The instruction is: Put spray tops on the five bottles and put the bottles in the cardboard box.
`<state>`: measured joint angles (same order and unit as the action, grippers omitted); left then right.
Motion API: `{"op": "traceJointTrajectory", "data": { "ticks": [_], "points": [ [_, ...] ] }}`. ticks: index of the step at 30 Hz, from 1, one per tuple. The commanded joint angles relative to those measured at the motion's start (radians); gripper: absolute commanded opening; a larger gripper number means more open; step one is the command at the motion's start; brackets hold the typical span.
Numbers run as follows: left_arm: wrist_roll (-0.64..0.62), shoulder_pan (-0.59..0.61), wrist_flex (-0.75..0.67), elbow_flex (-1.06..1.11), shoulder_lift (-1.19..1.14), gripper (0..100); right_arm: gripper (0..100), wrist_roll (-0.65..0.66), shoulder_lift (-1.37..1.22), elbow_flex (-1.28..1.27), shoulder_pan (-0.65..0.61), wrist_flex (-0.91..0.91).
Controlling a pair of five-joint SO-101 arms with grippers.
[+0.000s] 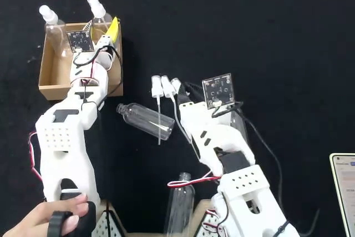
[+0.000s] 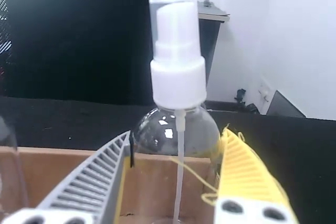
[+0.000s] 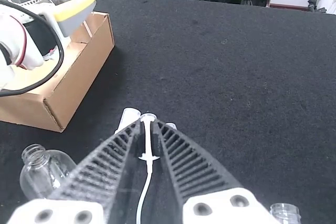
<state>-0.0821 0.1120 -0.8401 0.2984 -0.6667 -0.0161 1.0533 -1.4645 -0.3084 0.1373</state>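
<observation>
The cardboard box (image 1: 55, 76) sits at the table's far left with two capped bottles standing in it. My left gripper (image 1: 105, 33) (image 2: 177, 137) is at the box's far right corner, its grey and yellow fingers open around one capped bottle (image 1: 97, 15) (image 2: 176, 129). The other capped bottle (image 1: 50, 23) stands beside it. Three loose spray tops (image 1: 165, 86) lie mid-table. My right gripper (image 1: 177, 97) (image 3: 148, 125) is shut on the middle spray top (image 3: 148, 142) at its tube. An uncapped bottle (image 1: 145, 120) (image 3: 44, 170) lies beside them. Another uncapped bottle (image 1: 180, 203) lies near the front edge.
The box (image 3: 63, 82) and the left gripper's yellow finger (image 3: 73, 8) appear in the right wrist view. A phone (image 1: 345, 192) lies at the right edge. A person's hand (image 1: 50, 217) rests at the front left corner. The black table (image 1: 288, 54) spreads to the right.
</observation>
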Motion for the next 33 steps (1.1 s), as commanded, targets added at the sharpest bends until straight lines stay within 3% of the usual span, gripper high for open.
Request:
{"op": "traceJointTrajectory", "data": {
  "ticks": [1, 27, 33],
  "points": [
    [0.003, -0.008, -0.017, -0.036, 0.006, 32, 2.5, 0.0, 0.035, 0.007, 0.011, -0.028],
    [0.012, 0.001, -0.025, 0.001, 0.017, 34, 2.5, 0.002, 0.033, 0.007, 0.015, -0.028],
    [0.012, -0.001, -0.109, 0.128, 0.118, 34, 2.5, 0.002, 0.033, 0.007, 0.015, -0.028]
  ]
}}
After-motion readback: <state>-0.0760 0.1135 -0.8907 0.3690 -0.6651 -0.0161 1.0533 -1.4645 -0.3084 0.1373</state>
